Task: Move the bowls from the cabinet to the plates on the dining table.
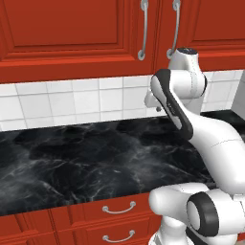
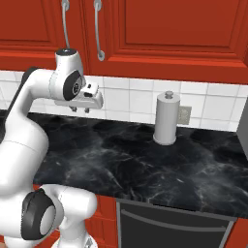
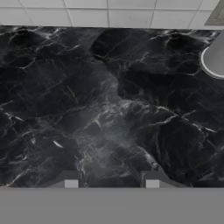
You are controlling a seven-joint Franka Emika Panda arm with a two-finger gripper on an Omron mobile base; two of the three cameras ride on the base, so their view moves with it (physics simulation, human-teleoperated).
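Gripper [image 3: 111, 183] hangs above black marble desk [image 1: 86, 158], pointing down, nothing between fingers [image 3: 68, 181]; jaws partway apart, gap moderate. Red cabinet [image 1: 72, 33] directly overhead, both doors closed, arched silver handles [image 1: 142, 28] side by side at centre. Bowls not visible w/ doors closed. Paper towel roll [image 2: 166, 118] upright on desk by tiled backsplash [image 1: 57, 103], to right of arm.

No readable writing anywhere you look.

You've got red cabinet doors [image 1: 72, 28], white wall tiles [image 1: 62, 103], the black marble counter [image 1: 86, 158] and a grey paper towel holder [image 2: 166, 118], and not one of them carries a letter, number, brand or sign you could read; the small wall outlet [image 2: 183, 115] beside that holder is blank as well.
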